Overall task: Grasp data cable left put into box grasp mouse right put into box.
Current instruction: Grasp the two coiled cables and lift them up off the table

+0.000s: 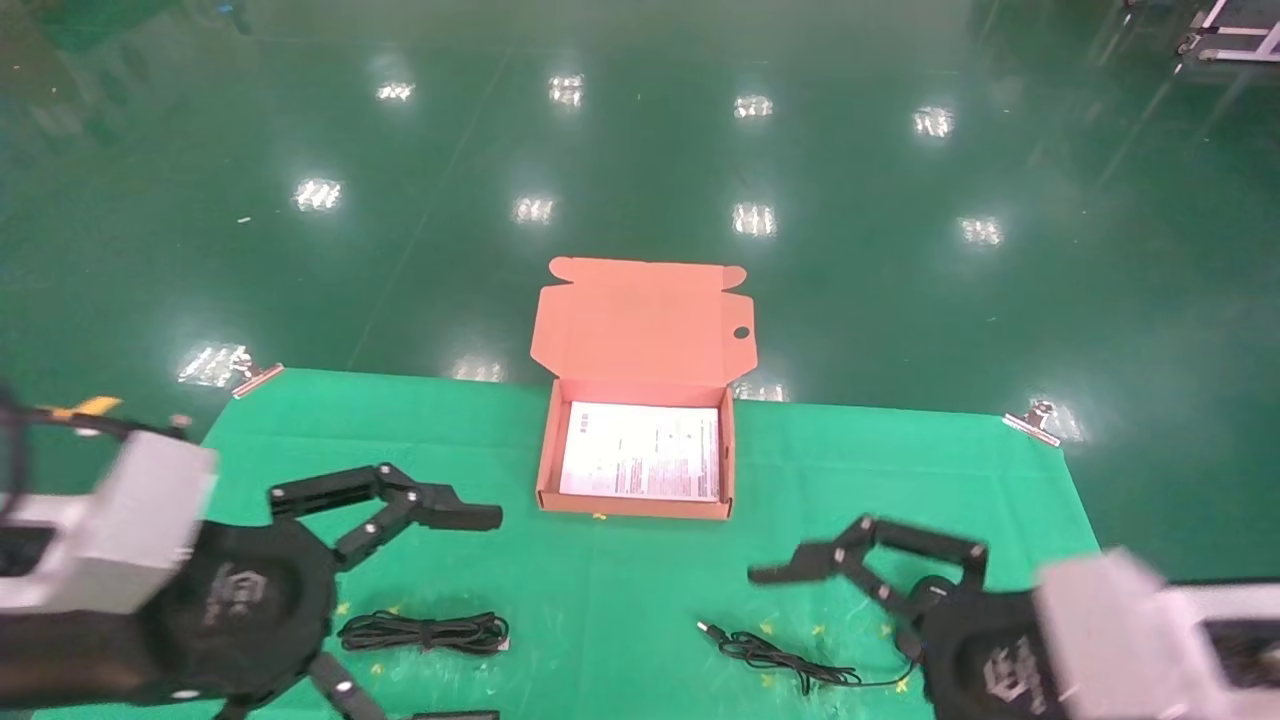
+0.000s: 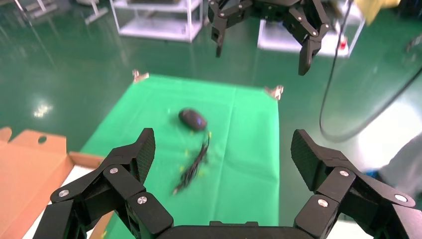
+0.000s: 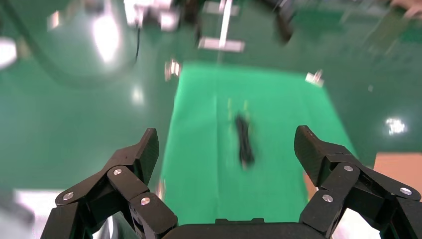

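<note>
The salmon-orange box (image 1: pixel 546 450) stands open at the back middle of the green cloth, its lid (image 1: pixel 645 320) raised and a white printed sheet (image 1: pixel 642 452) inside. The data cable (image 1: pixel 425 632) lies as a black bundle at the front left; it also shows blurred in the right wrist view (image 3: pixel 244 142). My left gripper (image 1: pixel 475 616) hovers wide open beside it, empty (image 2: pixel 224 147). The mouse (image 2: pixel 192 119) lies at the front right with its thin cord (image 1: pixel 770 655); in the head view my right gripper (image 1: pixel 775 660) hides part of the mouse itself. It is wide open and empty (image 3: pixel 226 144).
The green cloth (image 1: pixel 640 600) is held by metal clips (image 1: pixel 258 377) at its far corners, with glossy green floor beyond. A corner of the box shows in the left wrist view (image 2: pixel 30 169). White shelving (image 2: pixel 159 20) stands past the table's right end.
</note>
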